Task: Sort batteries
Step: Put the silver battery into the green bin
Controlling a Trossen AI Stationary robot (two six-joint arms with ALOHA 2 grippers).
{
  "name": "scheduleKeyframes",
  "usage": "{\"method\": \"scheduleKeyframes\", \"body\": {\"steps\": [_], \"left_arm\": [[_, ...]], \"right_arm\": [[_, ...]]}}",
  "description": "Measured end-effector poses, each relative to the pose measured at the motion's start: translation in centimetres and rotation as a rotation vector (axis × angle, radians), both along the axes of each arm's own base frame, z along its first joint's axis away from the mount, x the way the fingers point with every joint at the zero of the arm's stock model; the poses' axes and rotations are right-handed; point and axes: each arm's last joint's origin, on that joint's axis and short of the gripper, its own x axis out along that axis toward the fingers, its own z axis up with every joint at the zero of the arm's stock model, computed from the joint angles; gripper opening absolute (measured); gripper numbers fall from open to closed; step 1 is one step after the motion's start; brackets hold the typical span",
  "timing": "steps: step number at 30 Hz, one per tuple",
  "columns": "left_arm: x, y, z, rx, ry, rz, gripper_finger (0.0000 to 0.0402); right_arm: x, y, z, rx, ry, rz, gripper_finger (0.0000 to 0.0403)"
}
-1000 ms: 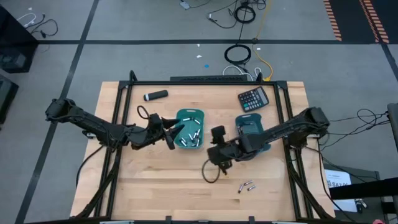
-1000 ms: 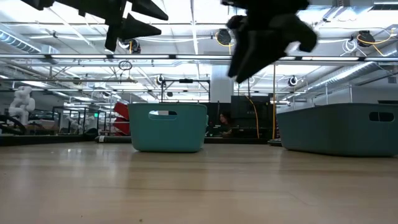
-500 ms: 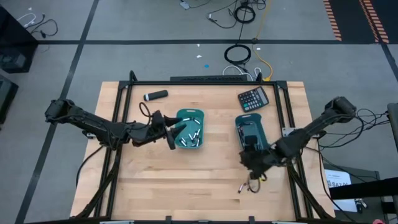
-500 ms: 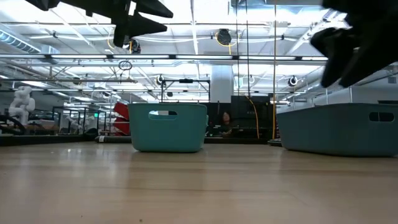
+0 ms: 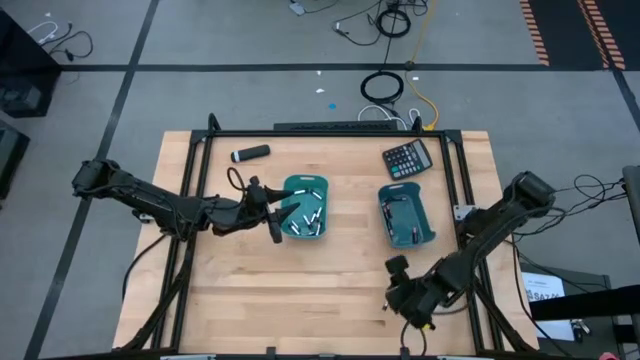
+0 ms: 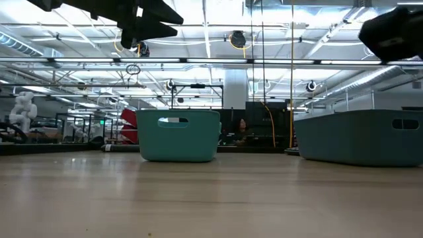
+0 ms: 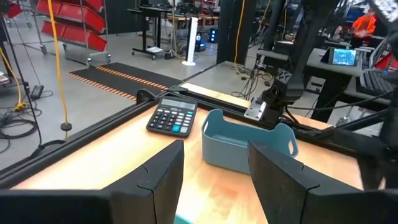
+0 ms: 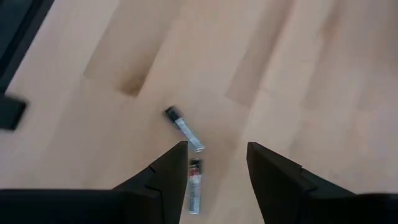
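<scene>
Right arm has swung off the right bin (image 5: 407,218) toward 5 o'clock on the table (image 5: 250,290); a second ago it hung mid-table, now its wrist sits over the front-right part. Left arm hasn't budged.

Largest to smallest:
- Table: wood top, black frame. Two teal bins side by side near centre, so both arms reach them.
- Left bin (image 5: 305,207): at centre, holds a pile of sorted batteries (image 5: 306,215). Left gripper (image 5: 271,212) parked at its 9 o'clock rim, jaws released and empty. Reads as a waiting pose that stays clear of the other arm.
- Right bin: at 3 o'clock of centre, a few cells (image 5: 400,209) inside, so two classes are being split.
- Calculator (image 5: 408,158) at 1 o'clock and black cylinder with white tip (image 5: 250,153) at 11 o'clock: not task items, left out of the way at the far edge.
- Right gripper (image 8: 216,167): pointing down at the table, jaws spread apart, nothing between them. Looks lined up for a top-down pick.
- Loose batteries: two seen in the right wrist view, one (image 8: 184,129) lying diagonal, the other (image 8: 194,184) just beside it, straddled by the jaws. In the high view the wrist hides them.

Judgement: bins mostly filled, these are the leftovers. Next is descend and close on the nearer cell; the neighbour is close enough to get nudged.
</scene>
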Motion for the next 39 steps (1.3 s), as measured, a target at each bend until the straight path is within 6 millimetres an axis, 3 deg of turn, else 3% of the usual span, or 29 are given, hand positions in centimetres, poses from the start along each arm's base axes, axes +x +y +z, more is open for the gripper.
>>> {"method": "scheduleKeyframes", "body": {"steps": [10,15,26,39], "left_arm": [[0.0,-0.1,0.1,-0.011,-0.010,-0.027,0.0186],[0.0,-0.1,0.1,-0.025,-0.015,-0.027,0.0186],[-0.1,-0.8,-0.1,-0.023,0.003,-0.066,0.0186],[-0.3,-1.4,-0.2,-0.020,0.016,-0.091,0.0186]], "right_arm": [[2.1,2.4,-2.9,-0.032,0.130,0.136,0.0190],[2.9,2.7,-4.3,-0.085,0.171,0.187,0.0185],[4.1,1.3,-4.7,-0.067,0.216,0.214,0.0147],[5.6,-0.2,-6.6,-0.062,0.297,0.227,0.0050]]}}
